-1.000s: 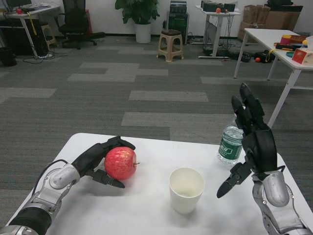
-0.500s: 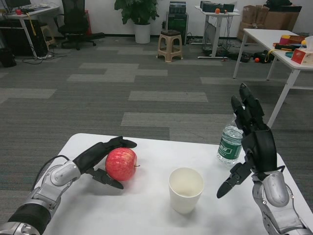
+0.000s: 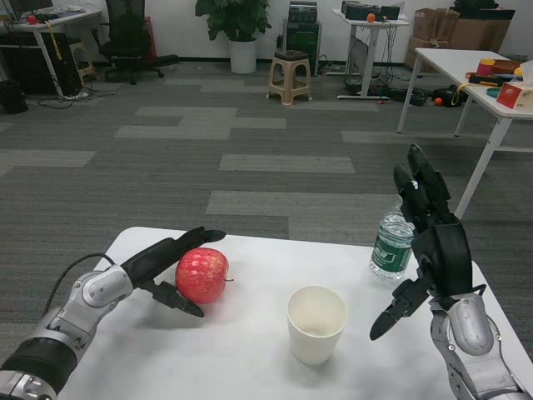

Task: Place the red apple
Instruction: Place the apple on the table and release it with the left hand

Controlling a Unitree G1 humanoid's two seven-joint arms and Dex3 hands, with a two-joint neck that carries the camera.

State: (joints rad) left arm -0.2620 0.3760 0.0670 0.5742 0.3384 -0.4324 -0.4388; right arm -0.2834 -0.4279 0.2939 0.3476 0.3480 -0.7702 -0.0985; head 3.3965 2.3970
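The white rectangular counter [image 3: 250, 350] carries a white paper cup [image 3: 316, 323] at centre; at its nine o'clock sits the round red apple [image 3: 201, 274], cradled between the spread fingers of the left hand [image 3: 162, 265]; the right hand [image 3: 429, 242], raised at three o'clock, is spread wide, holding nothing.

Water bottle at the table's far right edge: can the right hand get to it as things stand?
Probably yes. The right hand is raised and open right beside the water bottle, holding nothing, and nothing stands between them. The paper cup sits nearer and left, off that path.
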